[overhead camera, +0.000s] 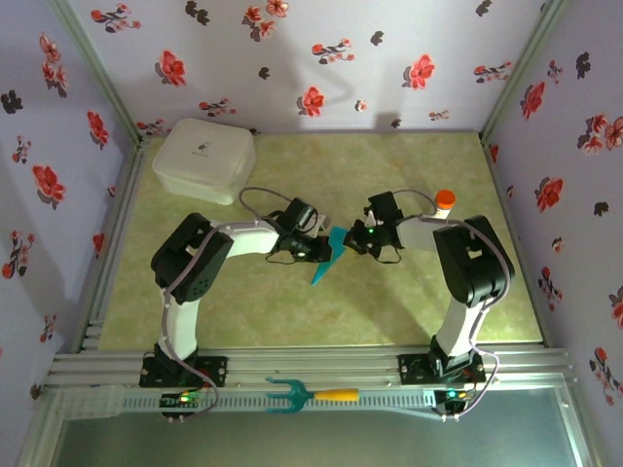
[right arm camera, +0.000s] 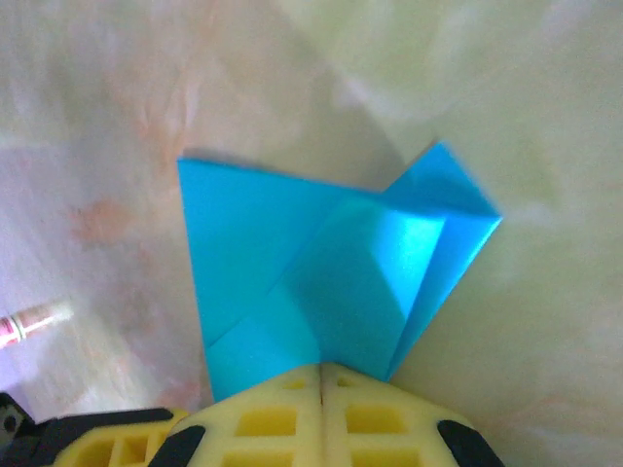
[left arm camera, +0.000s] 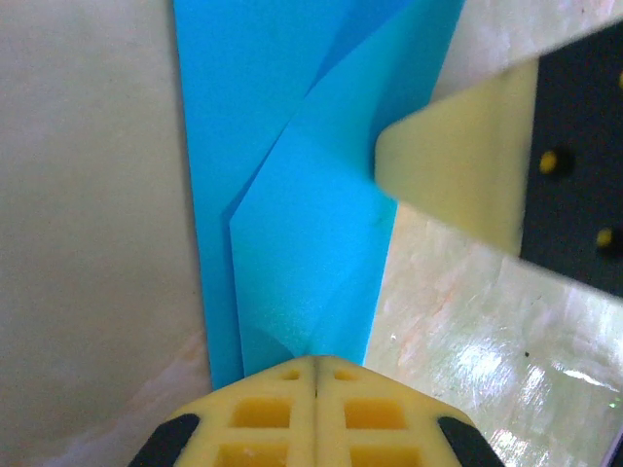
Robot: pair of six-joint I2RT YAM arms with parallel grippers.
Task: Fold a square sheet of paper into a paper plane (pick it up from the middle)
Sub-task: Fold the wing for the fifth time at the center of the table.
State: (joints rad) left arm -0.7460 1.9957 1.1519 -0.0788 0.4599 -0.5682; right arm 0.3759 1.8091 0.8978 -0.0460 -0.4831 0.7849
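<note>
Two hands meet at the middle of the top view, and both are closed on the teal-blue paper (overhead camera: 328,256) between them. The left hand (overhead camera: 310,245) comes in from the left and the right hand (overhead camera: 356,239) from the right. The paper hangs between them as a narrow pointed shape, its tip aimed toward the lower left, over the pale green marbled counter (overhead camera: 243,311).

In the left wrist view, the left hand (left arm camera: 314,362) has its yellow pads pressed together on the lower edge of the paper (left arm camera: 292,195). The paper runs up the frame as a long strip with overlapping layers and slanting creases. The right hand's pale finger (left arm camera: 458,185) touches its right edge.

In the right wrist view, the right hand (right arm camera: 321,368) pinches the paper (right arm camera: 311,253) at the bottom centre. There it is a matte, plain wedge with several folded flaps, and one corner juts toward the upper right.

A white lidded box (overhead camera: 202,159) sits in the counter's upper left. An orange-capped bottle (overhead camera: 445,201) stands right of centre. A teal fork tool (overhead camera: 311,395) with a yellow handle lies along the bottom rail.
</note>
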